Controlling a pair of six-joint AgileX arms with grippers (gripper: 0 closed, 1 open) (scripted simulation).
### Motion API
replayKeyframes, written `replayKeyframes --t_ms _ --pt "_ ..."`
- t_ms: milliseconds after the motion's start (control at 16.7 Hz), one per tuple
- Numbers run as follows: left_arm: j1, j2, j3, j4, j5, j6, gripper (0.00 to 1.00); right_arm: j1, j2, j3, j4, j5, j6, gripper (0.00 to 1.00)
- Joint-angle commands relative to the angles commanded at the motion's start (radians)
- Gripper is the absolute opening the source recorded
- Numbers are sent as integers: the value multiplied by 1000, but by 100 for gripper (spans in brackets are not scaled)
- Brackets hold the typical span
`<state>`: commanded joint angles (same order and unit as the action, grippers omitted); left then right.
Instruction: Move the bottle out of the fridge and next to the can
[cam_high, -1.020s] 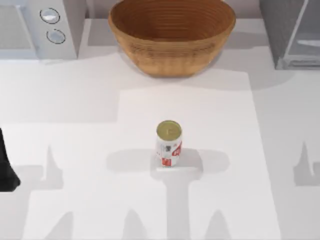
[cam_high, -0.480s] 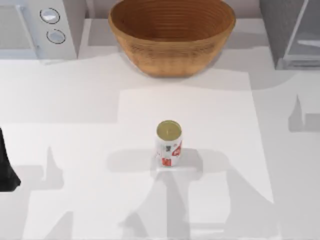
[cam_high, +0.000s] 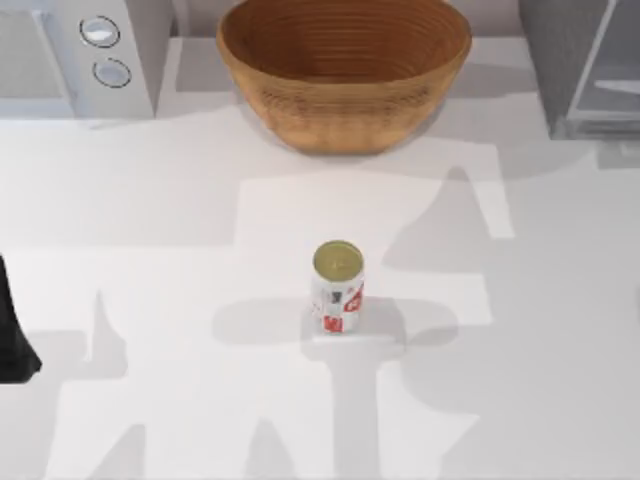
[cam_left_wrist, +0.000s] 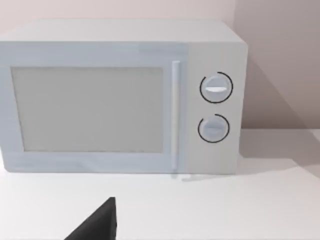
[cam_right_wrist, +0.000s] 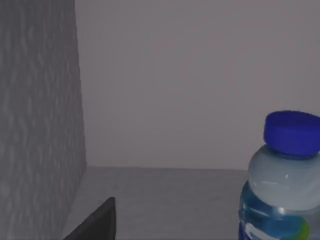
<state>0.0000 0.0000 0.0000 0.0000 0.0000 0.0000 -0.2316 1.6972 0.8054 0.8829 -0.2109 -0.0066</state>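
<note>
Over the last second the shadow cast by the right arm has slid across the surface (cam_high: 150, 200) from the near right towards the far right, and now lies as a broad dark patch just right of the can (cam_high: 338, 288), stretching towards the fridge (cam_high: 560, 70) in the far right corner. I read that as the right arm having reached for the fridge. The right wrist view agrees: the right claw (cam_right_wrist: 95, 222) looks past a grey fridge wall at the bottle (cam_right_wrist: 285, 185), which stands upright inside on the fridge floor, not yet gripped. Whether this claw is released or clenched cannot be told. The can has not shifted and stands upright mid-surface, well apart from the fridge, so the whole carry is left to do. The left arm (cam_high: 12, 335) is parked at the near left edge, its claw (cam_left_wrist: 97, 222) facing the microwave (cam_left_wrist: 120, 100); its state cannot be told either. Counted: one bottle, one can, one fridge, one wooden bowl (cam_high: 345, 70) at the far middle, and one microwave with two knobs.
</note>
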Motion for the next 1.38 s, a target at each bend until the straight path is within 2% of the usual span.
replayKeyframes --t_ms 240,420,960,1380 --pt "0 0 0 0 0 0 100 -45 329 150 164 -36 -4 100" --pt "0 0 0 0 0 0 100 -66 468 222 242 -52 -7 100" --pt "0 0 0 0 0 0 100 -67 516 257 259 -53 -8 100" --pt "0 0 0 0 0 0 100 -45 629 481 151 -28 -9 100"
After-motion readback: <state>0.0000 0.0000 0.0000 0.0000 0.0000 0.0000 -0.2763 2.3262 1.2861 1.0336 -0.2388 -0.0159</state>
